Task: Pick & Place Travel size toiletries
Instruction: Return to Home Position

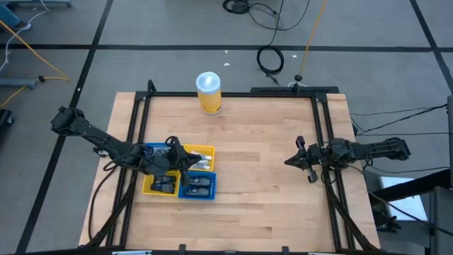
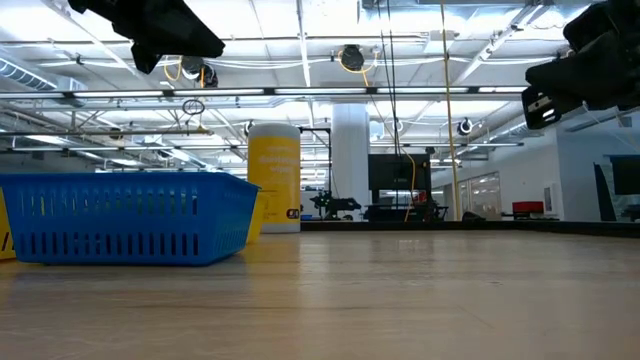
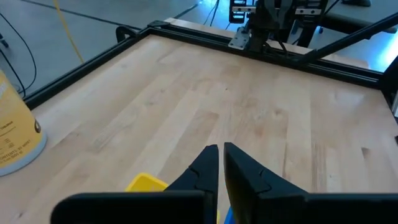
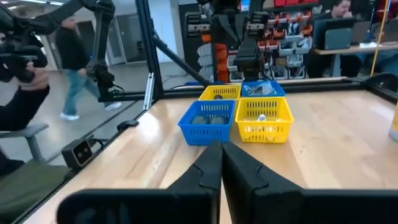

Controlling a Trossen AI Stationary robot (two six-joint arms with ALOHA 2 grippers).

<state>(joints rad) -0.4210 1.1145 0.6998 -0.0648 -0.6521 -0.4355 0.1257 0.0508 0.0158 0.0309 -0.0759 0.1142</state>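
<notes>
Four square trays, two yellow and two blue point(image 1: 178, 171), stand together on the table's left half. Dark wrapped toiletries lie in the near yellow tray point(image 1: 162, 184) and the near blue tray point(image 1: 198, 186). In the right wrist view they show as dark pieces in a blue tray point(image 4: 208, 120) and a pale piece in a yellow tray point(image 4: 261, 117). My left gripper point(image 3: 221, 163) is shut and empty, hovering above the trays point(image 1: 185, 161). My right gripper point(image 4: 221, 160) is shut and empty above the table's right side point(image 1: 291, 161).
A tall yellow canister with a white lid point(image 1: 209, 93) stands at the table's far edge; it also shows in the low view point(image 2: 272, 180). A black frame rail point(image 1: 233, 93) runs around the table. Bare wood lies between the trays and my right gripper. People show in the room beyond the table point(image 4: 73, 56).
</notes>
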